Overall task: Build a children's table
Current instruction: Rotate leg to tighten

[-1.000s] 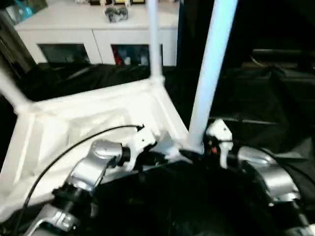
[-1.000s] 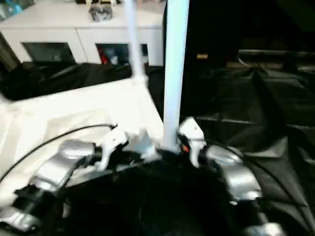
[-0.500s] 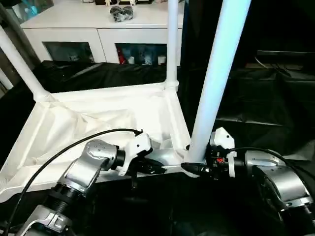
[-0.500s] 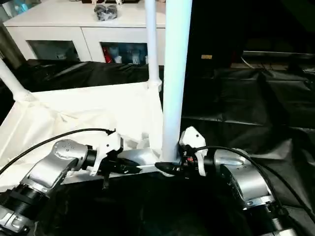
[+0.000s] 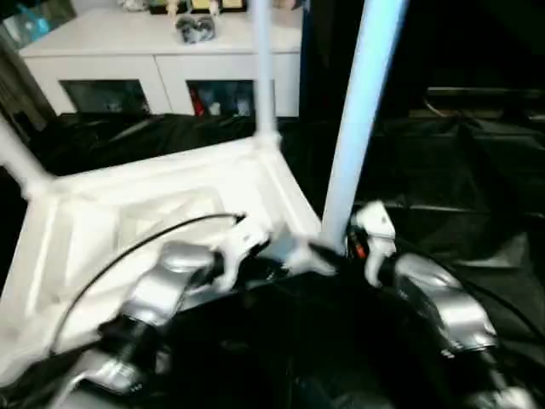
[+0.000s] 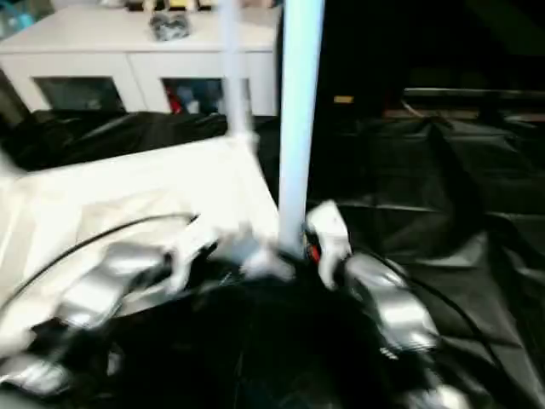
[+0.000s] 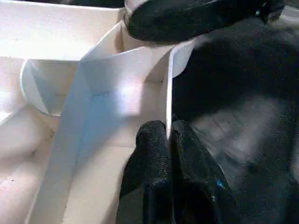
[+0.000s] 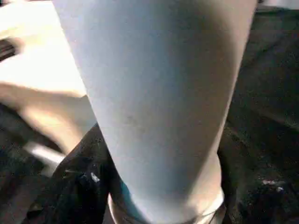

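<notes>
White tabletop (image 5: 153,213): no legible writing.

Looks like an indoor demo room or lab setup, not really a lived-in home. The work surface is draped in crinkly black sheeting (image 5: 477,179), and the backdrop behind it is dark too. Along the back stands a low white cabinet (image 5: 162,60) with glass doors, colourful stuff stored behind the panes, and small objects (image 5: 194,28) sitting on top that are too blurry to identify. The staged black covering is what says robot test space to me.
</notes>
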Controlling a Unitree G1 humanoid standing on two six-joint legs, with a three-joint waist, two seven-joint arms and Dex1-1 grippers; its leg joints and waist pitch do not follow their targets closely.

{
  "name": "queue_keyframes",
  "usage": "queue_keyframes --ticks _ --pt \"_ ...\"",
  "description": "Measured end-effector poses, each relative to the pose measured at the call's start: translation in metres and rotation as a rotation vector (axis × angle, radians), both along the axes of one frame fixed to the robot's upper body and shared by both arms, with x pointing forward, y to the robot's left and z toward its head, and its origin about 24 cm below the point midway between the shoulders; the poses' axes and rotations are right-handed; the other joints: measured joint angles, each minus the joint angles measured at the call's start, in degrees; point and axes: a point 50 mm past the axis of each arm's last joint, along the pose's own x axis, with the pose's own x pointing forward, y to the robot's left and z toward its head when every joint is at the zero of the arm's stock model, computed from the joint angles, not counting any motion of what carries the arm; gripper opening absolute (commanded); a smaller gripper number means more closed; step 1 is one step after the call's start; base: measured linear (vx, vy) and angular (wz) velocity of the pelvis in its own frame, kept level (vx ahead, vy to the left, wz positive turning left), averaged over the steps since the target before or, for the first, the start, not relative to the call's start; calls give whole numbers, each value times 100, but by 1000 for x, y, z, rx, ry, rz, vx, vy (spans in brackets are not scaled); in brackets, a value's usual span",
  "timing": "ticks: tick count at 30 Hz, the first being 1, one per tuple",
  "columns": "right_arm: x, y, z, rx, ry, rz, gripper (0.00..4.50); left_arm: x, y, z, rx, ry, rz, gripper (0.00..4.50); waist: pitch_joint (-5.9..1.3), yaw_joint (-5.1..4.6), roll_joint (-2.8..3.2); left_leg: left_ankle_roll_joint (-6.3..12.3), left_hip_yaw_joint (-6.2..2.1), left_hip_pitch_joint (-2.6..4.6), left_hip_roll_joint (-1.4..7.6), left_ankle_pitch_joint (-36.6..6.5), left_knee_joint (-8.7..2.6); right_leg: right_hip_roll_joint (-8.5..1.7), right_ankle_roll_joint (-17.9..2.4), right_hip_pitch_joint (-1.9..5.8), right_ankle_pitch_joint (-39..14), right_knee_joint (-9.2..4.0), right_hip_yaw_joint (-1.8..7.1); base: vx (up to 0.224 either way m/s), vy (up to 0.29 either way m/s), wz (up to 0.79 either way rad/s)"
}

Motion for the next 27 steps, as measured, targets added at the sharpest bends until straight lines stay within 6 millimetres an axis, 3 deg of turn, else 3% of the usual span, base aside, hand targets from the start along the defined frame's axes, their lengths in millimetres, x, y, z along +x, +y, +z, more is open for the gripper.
queue_keyframes --ticks 3,5,11,26,27 --pt "7 5 0 -31 -15 -74 269 4 -8 -1 -2 3 41 0 -13 0 20 -1 0 6 0 1 -2 0 1 6 1 -1 0 0 0 0" --pt "8 6 0 -47 -26 -90 325 4 -11 -1 -2 0 47 0 -18 2 27 0 0 3 0 1 -2 0 2 6 0 -5 -1 0 0 0" --pt "5 5 -1 -44 -52 -56 383 3 -10 0 -3 1 23 0 -26 6 45 2 0 -10 0 0 -4 0 4 2 -1 -19 -2 0 0 0" --pt "-33 -20 10 -51 42 483 383 -23 18 1 -19 61 -217 0 -16 80 49 38 0 -35 0 11 -16 1 6 -8 -1 -52 -12 0 0 0" --pt "-35 -21 11 -48 53 506 368 -24 19 2 -17 65 -232 0 -15 90 48 38 0 -35 0 12 -15 1 6 -8 -1 -50 -11 0 0 0"
